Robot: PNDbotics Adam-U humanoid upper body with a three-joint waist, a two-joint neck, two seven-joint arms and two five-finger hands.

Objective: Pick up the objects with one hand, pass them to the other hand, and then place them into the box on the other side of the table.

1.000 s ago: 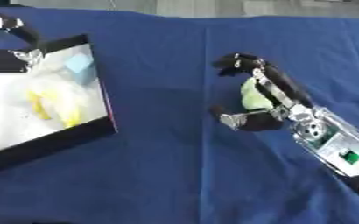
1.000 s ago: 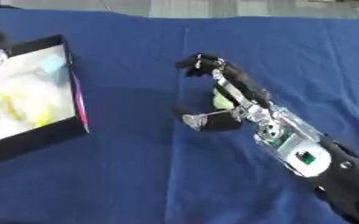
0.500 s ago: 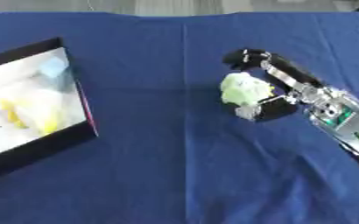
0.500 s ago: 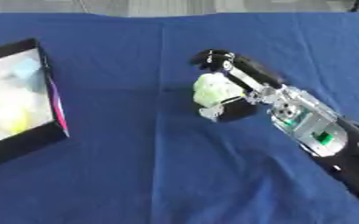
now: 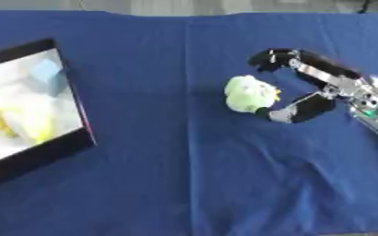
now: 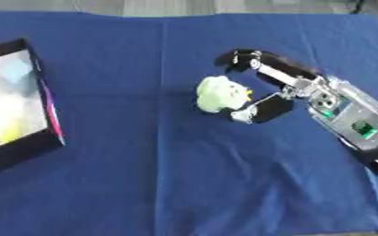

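- Left eye view first, biggest thing down: the blue tablecloth (image 5: 144,175) fills nearly the whole frame, with nothing loose on it apart from the one object on the right.
- The box (image 5: 78,120) sits along the left edge, tilted, with a dark rim and a pale inside. There's already stuff in there: a light blue block (image 5: 47,77) toward the upper part and something yellow (image 5: 27,124) lower down. Can't make out more than colour on those.
- The right hand (image 5: 317,90) comes in from the right edge, about mid-height. Fingers arc over the top and the thumb hooks in from below, making a C that opens toward the left of the frame.
- The pale green lumpy object (image 5: 250,93) is right at the mouth of that C, centre-right, thumb tip touching its lower right side. It looks roundish, no real long axis. It isn't pinched between thumb and fingers; it's resting on the cloth.
- The bit that matters, as I see it: the object lies at the hand's left side, pointing at the box, which is well apart across the table. The left hand isn't in either view, and no handover is under way: the right hand is open and has no hold on the object.
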